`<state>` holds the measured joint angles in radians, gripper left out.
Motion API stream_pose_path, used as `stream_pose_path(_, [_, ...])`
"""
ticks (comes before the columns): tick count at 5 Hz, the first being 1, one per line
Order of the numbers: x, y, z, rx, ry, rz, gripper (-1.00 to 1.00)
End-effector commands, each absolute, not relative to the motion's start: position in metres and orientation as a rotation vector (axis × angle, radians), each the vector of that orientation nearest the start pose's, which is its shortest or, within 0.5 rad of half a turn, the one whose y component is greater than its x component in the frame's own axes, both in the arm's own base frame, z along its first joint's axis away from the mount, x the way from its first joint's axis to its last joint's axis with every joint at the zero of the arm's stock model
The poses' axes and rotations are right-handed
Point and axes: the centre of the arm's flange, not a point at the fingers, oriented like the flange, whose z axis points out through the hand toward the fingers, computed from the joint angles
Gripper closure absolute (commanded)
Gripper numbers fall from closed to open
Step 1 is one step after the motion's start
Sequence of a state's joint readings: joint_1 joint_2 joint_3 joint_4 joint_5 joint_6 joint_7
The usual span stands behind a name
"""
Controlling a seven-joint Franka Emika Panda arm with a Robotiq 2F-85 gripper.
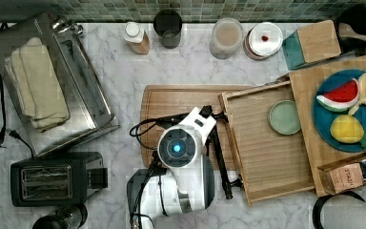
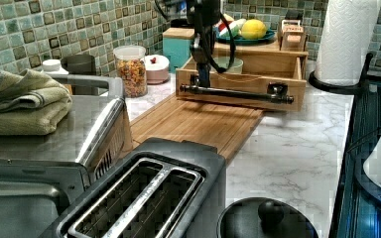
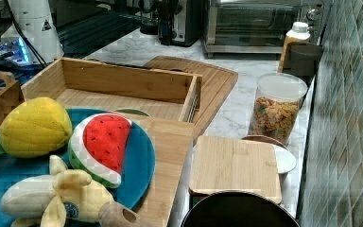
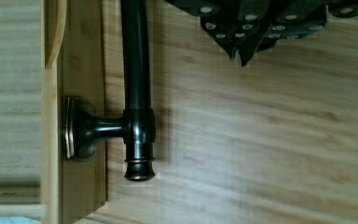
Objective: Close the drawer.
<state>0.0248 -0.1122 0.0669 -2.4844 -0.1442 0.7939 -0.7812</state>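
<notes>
The drawer (image 1: 267, 152) is a shallow bamboo box, pulled out from under the wooden slab toward the top view's left. A round green dish (image 1: 284, 117) lies on its floor. Its dark bar handle (image 1: 219, 157) runs along the front panel (image 2: 238, 82). My gripper (image 4: 241, 55) hangs just outside the handle (image 4: 136, 70), over the cutting board (image 1: 181, 100). Its fingertips are together with nothing between them and are not around the bar. In the left view my gripper (image 2: 202, 79) stands at the handle's (image 2: 235, 92) left end. In the right view the drawer (image 3: 123, 85) stands open.
A blue plate (image 1: 348, 109) of toy fruit sits on the slab above the drawer, with a tea box (image 1: 352, 174) beside it. Jars (image 1: 226, 38) line the back wall. A toaster oven (image 1: 47, 81) and toaster (image 1: 52, 179) occupy the top view's left. A paper towel roll (image 2: 349, 37) stands behind.
</notes>
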Motion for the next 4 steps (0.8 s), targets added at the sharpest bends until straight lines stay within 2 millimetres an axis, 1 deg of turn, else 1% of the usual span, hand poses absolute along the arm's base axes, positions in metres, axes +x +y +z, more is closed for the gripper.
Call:
stream_pose_path(1, [0.440, 0.071, 0.285, -3.303, -0.390, -0.012, 1.00])
stream_pose_path(2, [0.437, 0.058, 0.286, -3.297, -0.420, -0.070, 1.00])
stream_pose_path(3, [0.435, 0.037, 0.281, -3.275, -0.481, -0.059, 1.00])
stream_pose_path(4, [0.437, 0.015, 0.281, -3.285, -0.468, -0.001, 1.00])
